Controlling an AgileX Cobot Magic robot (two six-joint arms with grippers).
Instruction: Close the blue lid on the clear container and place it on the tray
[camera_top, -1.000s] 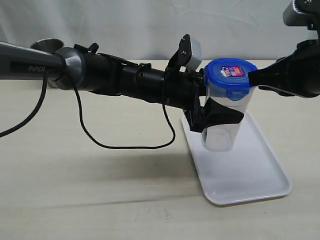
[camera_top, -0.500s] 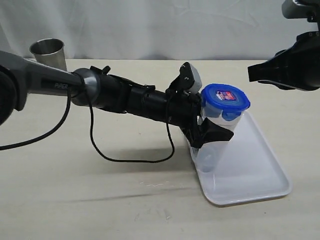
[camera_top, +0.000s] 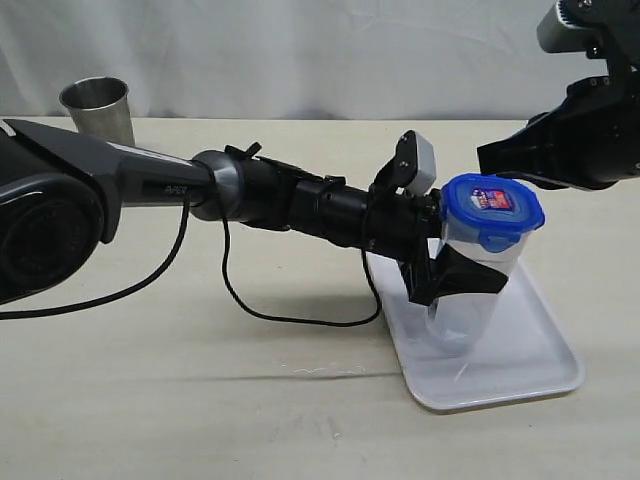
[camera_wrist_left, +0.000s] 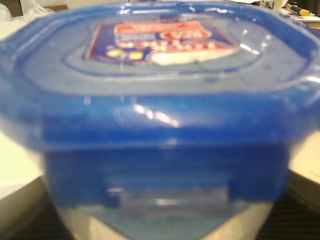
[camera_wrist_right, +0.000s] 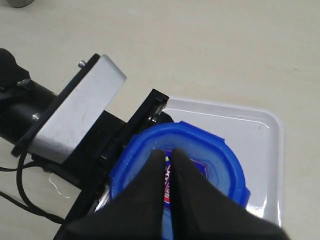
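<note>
The clear container (camera_top: 468, 300) stands tilted over the white tray (camera_top: 520, 370), its base at or just above the tray floor. The blue lid (camera_top: 492, 210) sits closed on top of it, sticker up. My left gripper (camera_top: 462, 272) is shut on the container's body, just under the lid. In the left wrist view the blue lid (camera_wrist_left: 160, 90) fills the frame, and the fingers show in the lower corners. My right gripper (camera_top: 482, 158) hovers shut above and right of the lid, holding nothing. In the right wrist view its fingertips (camera_wrist_right: 167, 155) point down at the lid (camera_wrist_right: 220, 165), with the tray (camera_wrist_right: 260, 130) beneath.
A grey steel cup (camera_top: 97, 108) stands at the back left of the table. A black cable (camera_top: 290, 318) hangs from the left arm and loops over the tabletop beside the tray. The left wrist camera housing (camera_wrist_right: 70, 115) sits close to the lid.
The left arm has carried the closed container right and down over the tray. The right gripper has barely moved and still hangs above the lid.
</note>
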